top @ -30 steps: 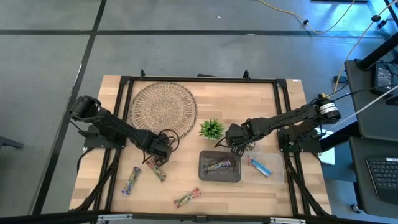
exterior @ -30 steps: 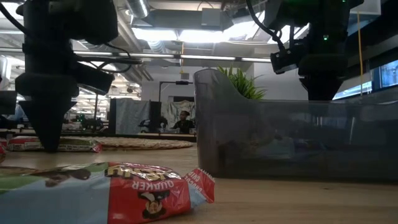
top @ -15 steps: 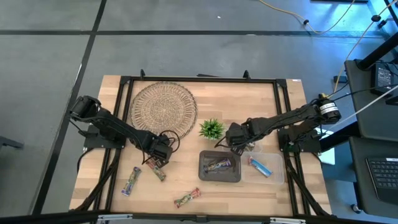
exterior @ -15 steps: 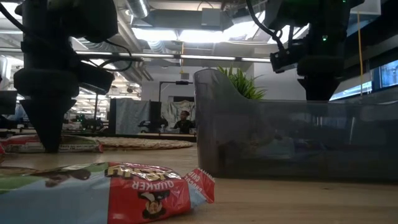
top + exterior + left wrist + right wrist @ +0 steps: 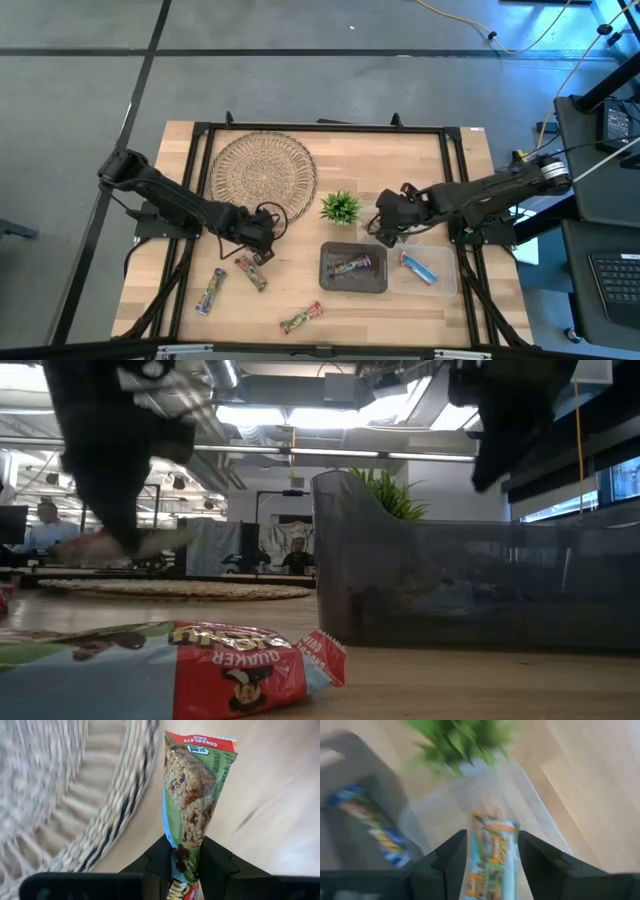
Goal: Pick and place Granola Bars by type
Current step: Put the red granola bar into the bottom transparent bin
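My left gripper [image 5: 186, 852] [image 5: 258, 250] is shut on a green Granola Bar [image 5: 195, 790] with a red end, beside the woven mat [image 5: 262, 170]. In the low view this bar [image 5: 120, 545] shows blurred, up off the table. My right gripper [image 5: 492, 845] [image 5: 388, 232] is part open and empty by the plant [image 5: 341, 207], over the far left corner of the clear tray [image 5: 445, 285]. A bar [image 5: 352, 266] lies flat in the dark tray [image 5: 330, 285], and a blue one [image 5: 420, 268] lies in the clear tray. My left gripper pinches the green bar near one end [image 5: 184, 857] between its two fingers, and the wrapper is squeezed narrow there. The fingers slant steeply down. The bar runs on ahead of them, red end farthest, lifted clear of the table. My right gripper has nothing between its two fingers. The blue bar lies below the fingers, in the clear tray. The view is blurred.
Two more bars lie flat on the wood near the front edge, one at the left [image 5: 210, 290] and one in the middle [image 5: 300, 318] [image 5: 200, 670]. A black frame [image 5: 320, 127] runs round the table.
My left gripper has risen with the green bar, which lay on the table beside the mat and now hangs clear of it. My right gripper has gone up and a little toward the table's right edge, tipping less steeply.
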Action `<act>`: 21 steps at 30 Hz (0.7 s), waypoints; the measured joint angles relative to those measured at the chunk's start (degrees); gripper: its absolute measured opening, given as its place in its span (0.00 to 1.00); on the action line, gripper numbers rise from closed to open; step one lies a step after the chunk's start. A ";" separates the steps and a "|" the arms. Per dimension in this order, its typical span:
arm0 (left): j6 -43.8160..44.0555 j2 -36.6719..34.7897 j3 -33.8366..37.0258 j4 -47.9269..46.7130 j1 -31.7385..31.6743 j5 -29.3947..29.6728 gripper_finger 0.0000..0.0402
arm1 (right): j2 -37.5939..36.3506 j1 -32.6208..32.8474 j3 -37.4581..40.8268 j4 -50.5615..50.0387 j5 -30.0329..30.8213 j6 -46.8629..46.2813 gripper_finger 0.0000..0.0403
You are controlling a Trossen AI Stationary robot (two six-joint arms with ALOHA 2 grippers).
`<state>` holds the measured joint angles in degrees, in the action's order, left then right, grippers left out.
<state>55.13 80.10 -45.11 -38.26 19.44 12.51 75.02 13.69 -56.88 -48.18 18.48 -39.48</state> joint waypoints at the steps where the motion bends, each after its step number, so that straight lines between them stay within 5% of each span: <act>1: -0.04 -1.34 -0.16 1.04 0.00 1.02 0.18 | -1.03 0.27 0.00 1.75 0.00 1.36 0.44; 11: -16.47 -11.66 -0.43 32.39 0.00 9.30 0.18 | -4.43 4.88 0.00 33.73 -0.64 21.64 0.44; 21: -38.04 -8.24 -0.54 70.44 0.00 8.21 0.18 | 1.05 6.64 -0.04 54.45 -3.03 32.18 0.44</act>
<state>17.09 71.87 -45.65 32.18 19.44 20.72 76.06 20.33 -56.93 6.27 15.44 -7.30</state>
